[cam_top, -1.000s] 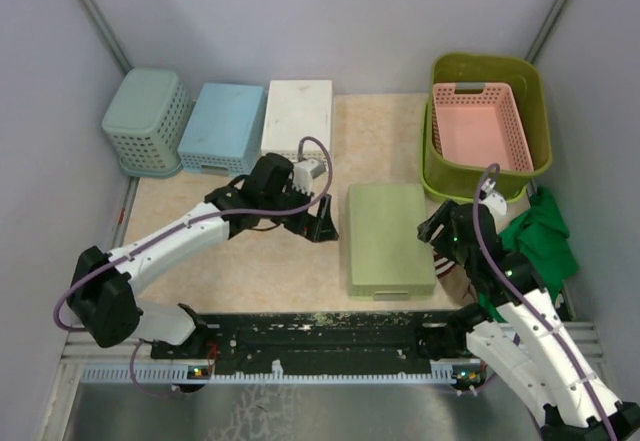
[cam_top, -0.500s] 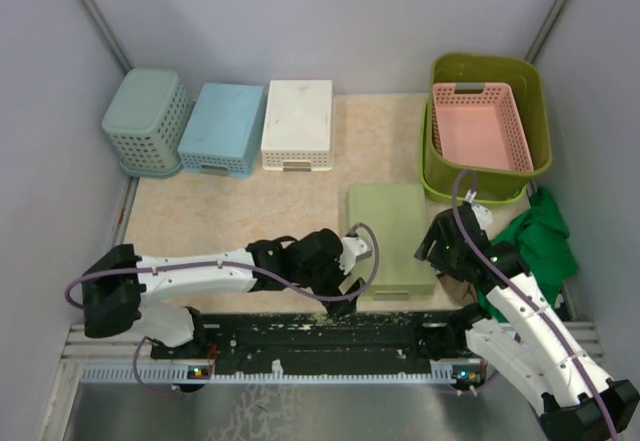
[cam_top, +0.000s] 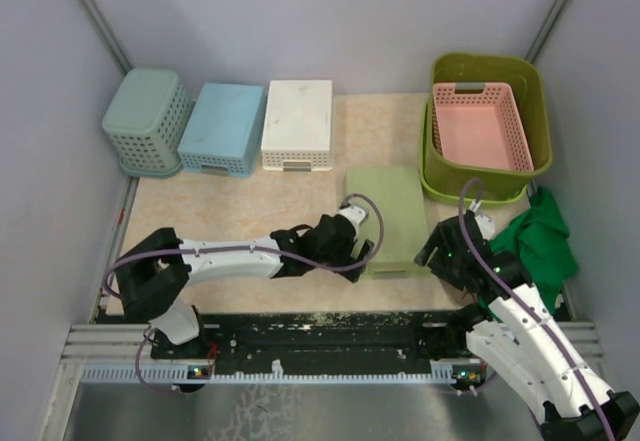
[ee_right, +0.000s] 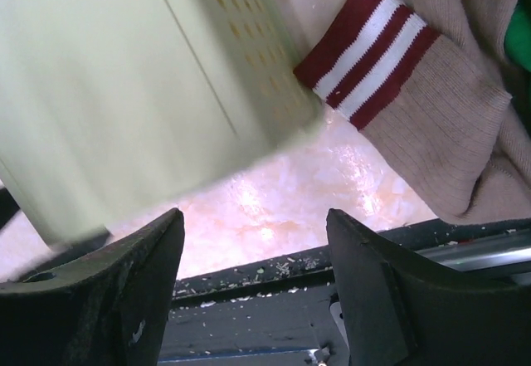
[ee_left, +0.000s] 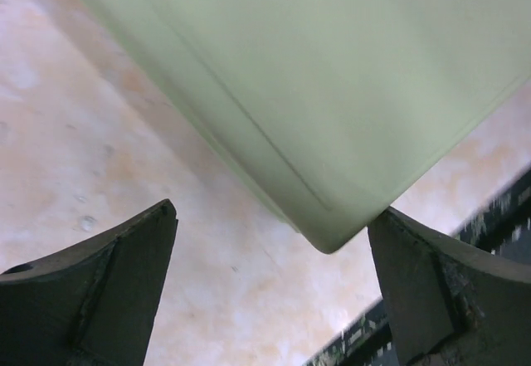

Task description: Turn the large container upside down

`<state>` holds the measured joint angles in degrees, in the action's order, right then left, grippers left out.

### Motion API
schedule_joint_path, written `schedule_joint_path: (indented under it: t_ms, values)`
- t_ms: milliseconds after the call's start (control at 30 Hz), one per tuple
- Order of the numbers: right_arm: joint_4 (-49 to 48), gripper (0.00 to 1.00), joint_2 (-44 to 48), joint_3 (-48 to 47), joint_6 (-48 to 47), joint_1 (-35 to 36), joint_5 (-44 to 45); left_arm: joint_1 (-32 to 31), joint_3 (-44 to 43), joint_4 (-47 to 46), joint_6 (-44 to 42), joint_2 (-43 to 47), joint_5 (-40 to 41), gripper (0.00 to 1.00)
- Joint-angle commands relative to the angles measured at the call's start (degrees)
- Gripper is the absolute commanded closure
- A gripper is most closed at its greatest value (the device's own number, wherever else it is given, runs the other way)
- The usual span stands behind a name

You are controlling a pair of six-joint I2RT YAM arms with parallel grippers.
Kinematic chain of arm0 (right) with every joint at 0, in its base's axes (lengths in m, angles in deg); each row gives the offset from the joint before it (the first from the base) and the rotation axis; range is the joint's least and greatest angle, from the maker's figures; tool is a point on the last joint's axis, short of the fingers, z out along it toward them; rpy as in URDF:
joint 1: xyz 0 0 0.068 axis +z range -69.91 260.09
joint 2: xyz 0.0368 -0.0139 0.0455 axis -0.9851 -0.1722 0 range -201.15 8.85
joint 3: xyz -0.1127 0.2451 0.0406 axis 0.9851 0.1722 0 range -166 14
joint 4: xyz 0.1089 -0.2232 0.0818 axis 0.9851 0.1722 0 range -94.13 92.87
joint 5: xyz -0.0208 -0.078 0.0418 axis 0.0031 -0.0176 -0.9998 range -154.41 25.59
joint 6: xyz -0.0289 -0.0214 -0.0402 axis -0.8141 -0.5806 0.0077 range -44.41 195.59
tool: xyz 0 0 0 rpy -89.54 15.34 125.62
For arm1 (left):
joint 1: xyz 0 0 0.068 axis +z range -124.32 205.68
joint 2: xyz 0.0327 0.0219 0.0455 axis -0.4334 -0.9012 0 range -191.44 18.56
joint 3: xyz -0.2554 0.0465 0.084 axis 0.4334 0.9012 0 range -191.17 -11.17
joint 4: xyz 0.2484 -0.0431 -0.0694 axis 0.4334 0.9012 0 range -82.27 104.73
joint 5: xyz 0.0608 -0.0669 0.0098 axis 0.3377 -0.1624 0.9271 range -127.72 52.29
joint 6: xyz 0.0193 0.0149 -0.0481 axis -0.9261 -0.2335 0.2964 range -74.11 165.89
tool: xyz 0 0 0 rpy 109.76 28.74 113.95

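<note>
not yet on the large container: standing mouth up, well beyond the right claw and a little to its right, with long axis running straight away from that claw and a pink basket lying inside. left claw spread wide astride a corner of the pale green basket; right claw open too, holding nothing, same basket just ahead. next, probably: push the basket farther back, reach out for the container's rim, mind the pink basket tipping out.
</note>
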<state>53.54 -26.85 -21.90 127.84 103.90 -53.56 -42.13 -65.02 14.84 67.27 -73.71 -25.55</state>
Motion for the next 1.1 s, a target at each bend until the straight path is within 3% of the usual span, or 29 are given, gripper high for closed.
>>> schedule_joint_path:
  t_ms: [0,100,300,400,567,733,967,1067]
  values:
    - [-0.87,0.3,1.11,-2.74,-1.87,-0.26,-0.71,8.89,-2.52,-5.41,8.91,-1.37,1.61,0.0]
    - [-2.36,0.31,1.97,-3.41,-4.72,-0.26,-3.67,13.32,-1.3,-7.94,10.99,-0.35,-2.14,0.0]
    - [-7.95,0.33,4.63,-0.03,-6.27,-0.26,-7.48,13.46,-4.3,-3.68,7.97,1.43,-2.71,0.0]
    - [-12.28,0.39,5.71,2.77,-5.11,-0.26,-11.03,13.49,-4.74,0.22,8.35,5.41,-2.58,0.0]
    - [-23.88,0.64,6.14,8.94,-2.53,1.17,-10.21,13.83,-3.08,2.72,9.49,17.27,5.9,0.0]
    - [-37.03,0.72,-7.07,10.67,-2.2,9.02,0.98,18.26,-2.9,6.18,11.02,25.51,10.12,0.0]
    - [-60.73,0.96,-28.04,4.95,-1.69,9.41,14.98,20.09,-2.49,10.31,12.24,28.44,9.56,0.0]
    - [-66.0,0.99,-37.21,-0.39,-2.48,9.41,24.0,20.18,-2.29,11.67,12.53,29.86,9.39,0.0]
